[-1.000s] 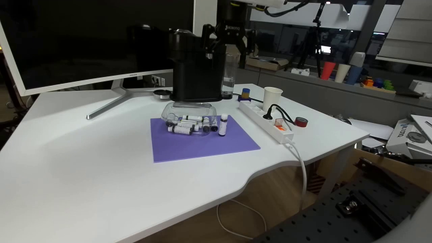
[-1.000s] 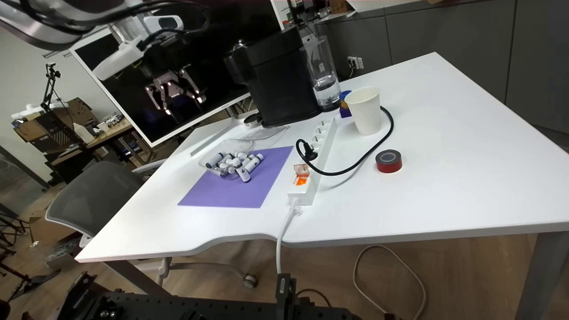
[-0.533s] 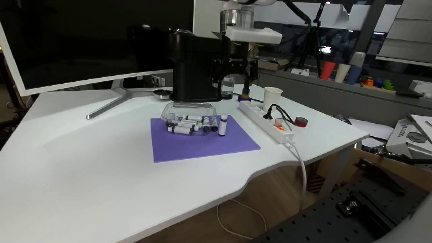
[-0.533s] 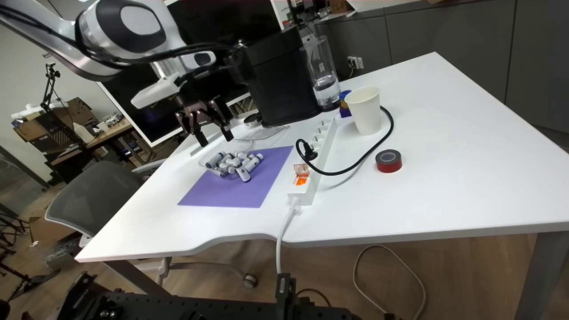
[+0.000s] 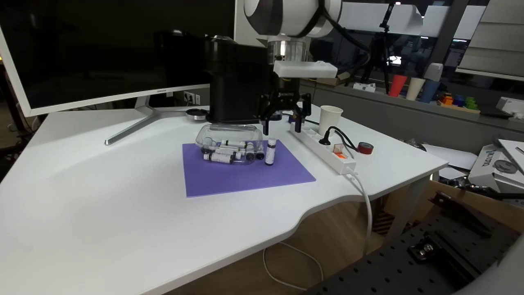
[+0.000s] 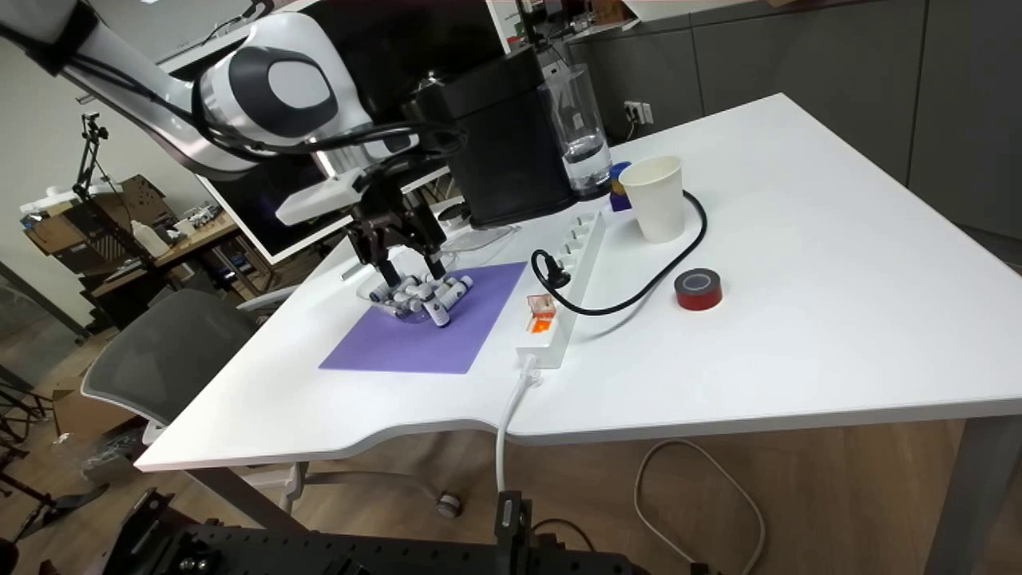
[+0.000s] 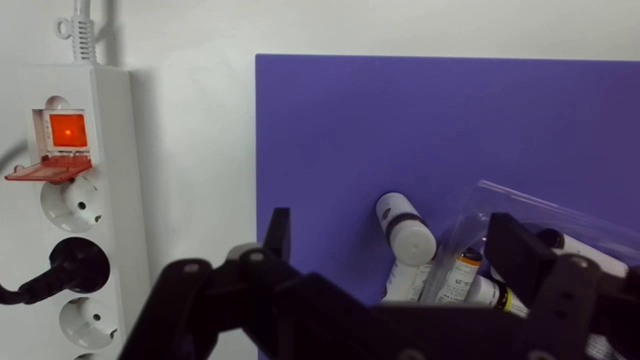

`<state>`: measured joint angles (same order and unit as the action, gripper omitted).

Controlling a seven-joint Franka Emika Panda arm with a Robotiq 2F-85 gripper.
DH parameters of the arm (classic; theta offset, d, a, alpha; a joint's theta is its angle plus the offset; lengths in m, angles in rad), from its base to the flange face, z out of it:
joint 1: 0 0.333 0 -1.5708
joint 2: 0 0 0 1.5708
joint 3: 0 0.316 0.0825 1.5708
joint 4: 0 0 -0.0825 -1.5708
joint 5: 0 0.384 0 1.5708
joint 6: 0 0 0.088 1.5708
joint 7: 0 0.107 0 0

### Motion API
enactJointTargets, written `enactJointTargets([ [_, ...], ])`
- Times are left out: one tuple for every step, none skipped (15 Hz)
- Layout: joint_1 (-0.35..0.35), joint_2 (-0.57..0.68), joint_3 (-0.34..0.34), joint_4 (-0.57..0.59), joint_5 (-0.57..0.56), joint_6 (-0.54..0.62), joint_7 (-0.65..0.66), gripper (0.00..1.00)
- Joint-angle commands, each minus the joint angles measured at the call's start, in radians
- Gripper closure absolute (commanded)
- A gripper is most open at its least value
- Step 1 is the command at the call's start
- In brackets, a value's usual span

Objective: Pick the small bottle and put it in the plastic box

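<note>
Black fingers point(image 7: 278, 232) of the tool point(image 5: 282, 128) stand wide apart, gripping nothing, above the bench point(image 5: 114, 205). In the wrist view, seen between them and right of centre, the small bottle point(image 7: 404, 225) stands upright on a purple mat point(image 7: 325, 125), its white cap point(image 7: 413, 244) facing up. A clear plastic box point(image 7: 542, 205) sits just beside it at lower right, several look-alike bottles point(image 7: 461, 280) in it; whether box and bottle touch I cannot tell. Farther out, a white power strip point(image 7: 117, 200) runs down the left edge, a black plug point(image 7: 80, 265) in it. In an exterior view, a white cup point(image 6: 656, 204) and a red tape roll point(image 6: 699, 297) sit right of centre; in both exterior views, a tall black machine point(image 6: 511, 152) stands right of a wide monitor point(image 5: 102, 49).
</note>
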<state>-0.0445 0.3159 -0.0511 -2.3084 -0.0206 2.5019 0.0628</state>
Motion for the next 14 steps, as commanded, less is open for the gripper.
enactJointTargets([
  [-0.006, 0.05, 0.002, 0.046, 0.016, 0.001, -0.021, 0.0],
  [-0.006, 0.059, 0.003, 0.052, 0.017, 0.0, -0.025, 0.0],
  [-0.006, 0.067, 0.003, 0.058, 0.016, 0.002, -0.026, 0.13],
  [-0.005, 0.075, 0.004, 0.064, 0.015, 0.005, -0.027, 0.26],
  [-0.005, 0.083, 0.004, 0.07, 0.015, 0.008, -0.029, 0.32],
  [-0.005, 0.09, 0.005, 0.076, 0.015, 0.011, -0.031, 0.4],
  [-0.005, 0.098, 0.006, 0.083, 0.015, 0.014, -0.033, 0.47],
  [-0.005, 0.105, 0.008, 0.089, 0.016, 0.015, -0.036, 0.54],
  [-0.005, 0.113, 0.01, 0.097, 0.017, 0.014, -0.039, 0.61],
  [-0.006, 0.12, 0.011, 0.103, 0.018, 0.014, -0.043, 0.67],
  [-0.006, 0.125, 0.013, 0.109, 0.018, 0.014, -0.045, 0.75],
  [-0.007, 0.125, 0.015, 0.111, 0.02, 0.014, -0.049, 0.81],
  [-0.005, 0.124, 0.015, 0.111, 0.018, 0.016, -0.05, 0.88],
  [-0.006, 0.112, 0.02, 0.106, 0.023, 0.018, -0.056, 0.95],
])
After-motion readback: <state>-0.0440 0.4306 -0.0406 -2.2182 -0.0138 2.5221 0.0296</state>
